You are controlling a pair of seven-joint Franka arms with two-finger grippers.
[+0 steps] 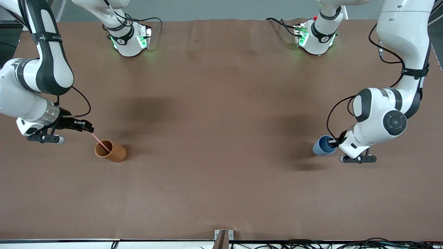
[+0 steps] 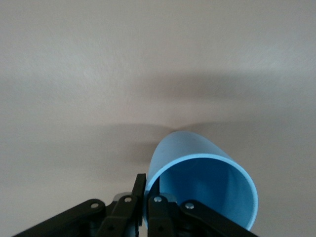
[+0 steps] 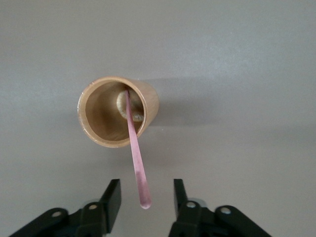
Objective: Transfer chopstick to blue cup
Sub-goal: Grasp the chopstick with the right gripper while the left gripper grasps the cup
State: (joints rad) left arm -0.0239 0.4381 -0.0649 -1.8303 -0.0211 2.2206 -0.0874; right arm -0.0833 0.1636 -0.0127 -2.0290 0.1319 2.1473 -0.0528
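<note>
The blue cup (image 1: 322, 145) stands toward the left arm's end of the table, and the left gripper (image 2: 144, 197) is closed on its rim, one finger inside the wall and one outside.

A little nearer the front camera, toward the right arm's end, the chopstick (image 1: 100, 141) leans in the orange cup (image 1: 111, 151) with its upper end sticking out over the rim. The right gripper (image 3: 146, 197) hangs at that free end, and its fingers (image 3: 112, 197) are open, one on each side of the stick, not touching it.

I think the step now is to close on the chopstick. It will go well if the fingers meet the stick squarely near its tip and then lift along its slant, so the orange cup is not tipped.

The brown table (image 1: 221, 103) between the two cups is bare, so carrying has wide room. Both cups stand well away from the table edges.
</note>
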